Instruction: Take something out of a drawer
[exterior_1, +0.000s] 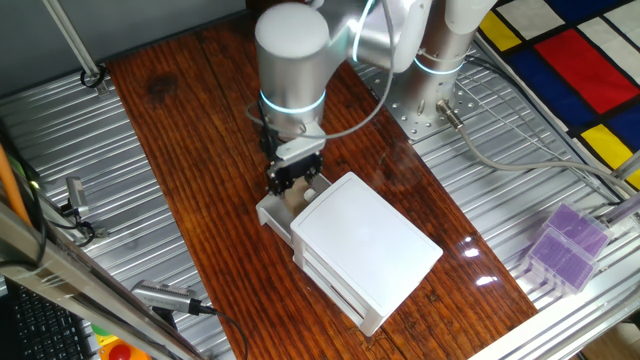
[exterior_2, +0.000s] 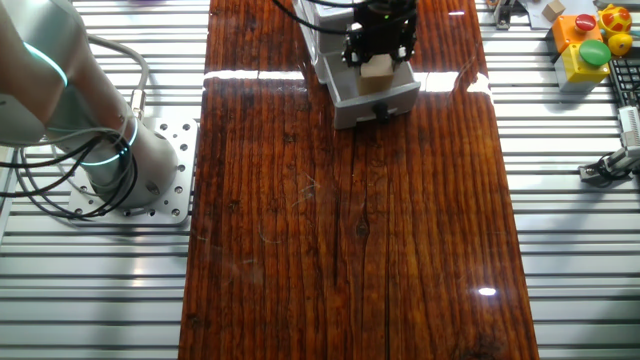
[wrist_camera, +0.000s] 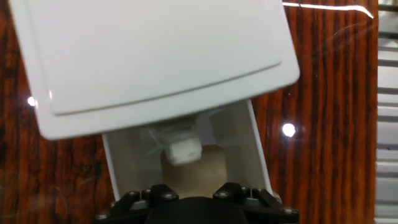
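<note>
The white two-drawer unit (exterior_1: 365, 240) stands on the wooden table. Its upper drawer (exterior_1: 272, 212) is pulled out, with its small black knob (exterior_2: 380, 110) on the front wall. The tan lump (exterior_2: 377, 68) lies in the front part of the open drawer and also shows in the hand view (wrist_camera: 198, 169). My gripper (exterior_2: 378, 55) reaches down into the drawer with a black finger on each side of the lump. In the one fixed view the gripper (exterior_1: 296, 183) hides most of the lump. The hand view shows only the gripper's black base, so whether the fingers touch the lump is unclear.
A small white piece (wrist_camera: 182, 151) sits in the drawer just behind the lump. The arm's base (exterior_2: 110, 165) is bolted beside the table. A purple box (exterior_1: 567, 245) lies on the metal slats. Coloured blocks (exterior_2: 585, 40) lie beyond the table's edge.
</note>
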